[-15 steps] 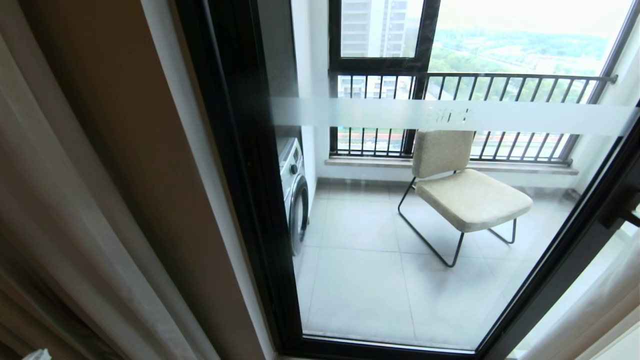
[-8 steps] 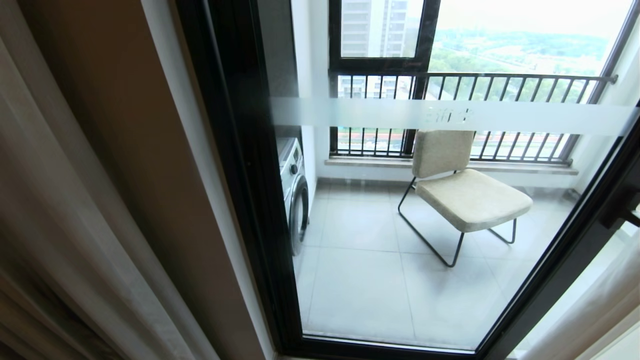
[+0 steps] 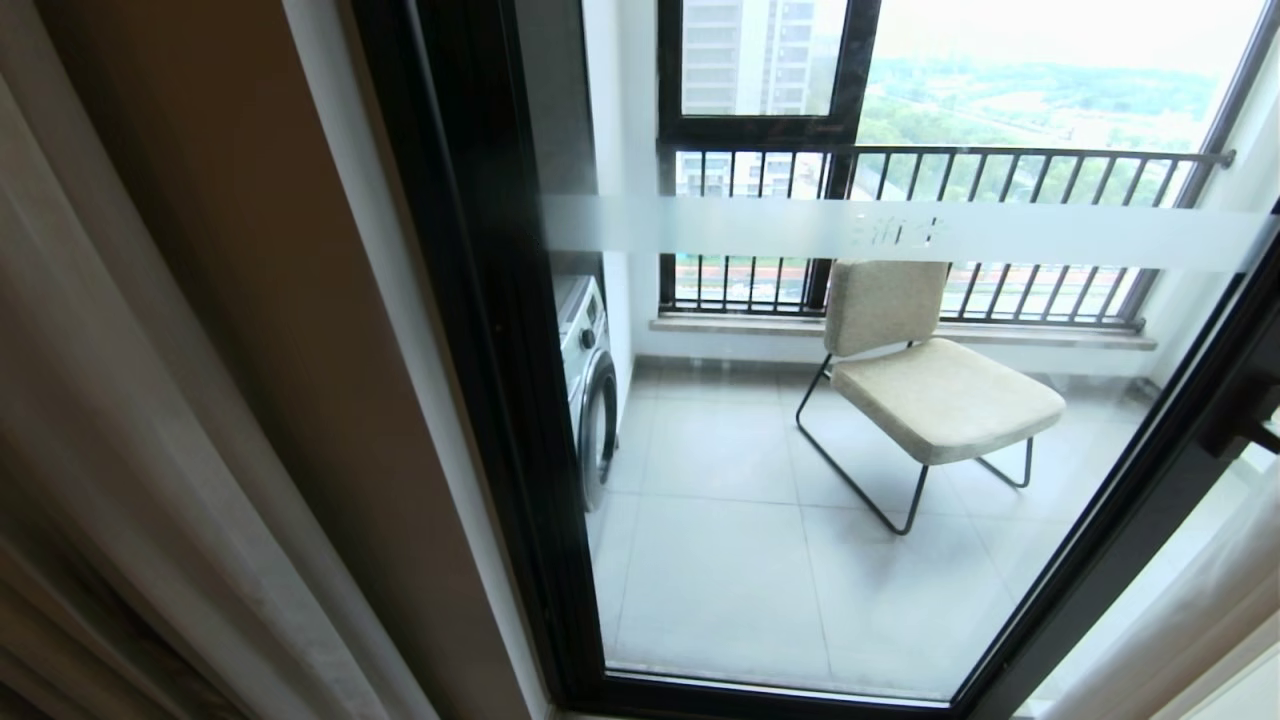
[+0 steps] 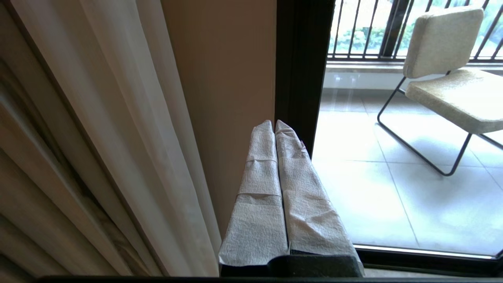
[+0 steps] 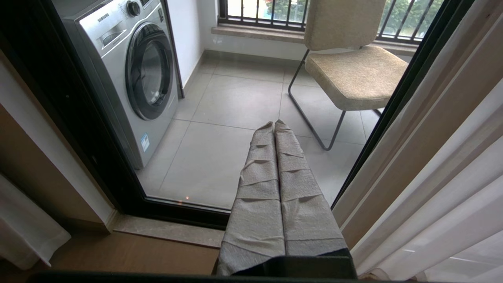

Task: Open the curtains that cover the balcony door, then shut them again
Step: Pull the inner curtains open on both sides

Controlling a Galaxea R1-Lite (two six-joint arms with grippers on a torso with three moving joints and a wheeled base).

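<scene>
The balcony door (image 3: 850,420) is seen uncovered, the curtains (image 3: 110,420) bunched to either side of it — so the opening step is judged done and the closing still to come. The left gripper (image 4: 274,127) and right gripper (image 5: 274,126) are pressed together on nothing — for closing, a fold must be pinched and drawn across the glass.

Empty end effector (image 4: 274,125) beside curtains (image 4: 98,137)

Daylight pours in through the balcony door (image 3: 800,450), washing out the sky and glaring off the balcony floor tiles (image 3: 730,560); the curtains (image 3: 120,480) sit dim, perhaps slightly soft, straight lines bowing toward the edges.
</scene>
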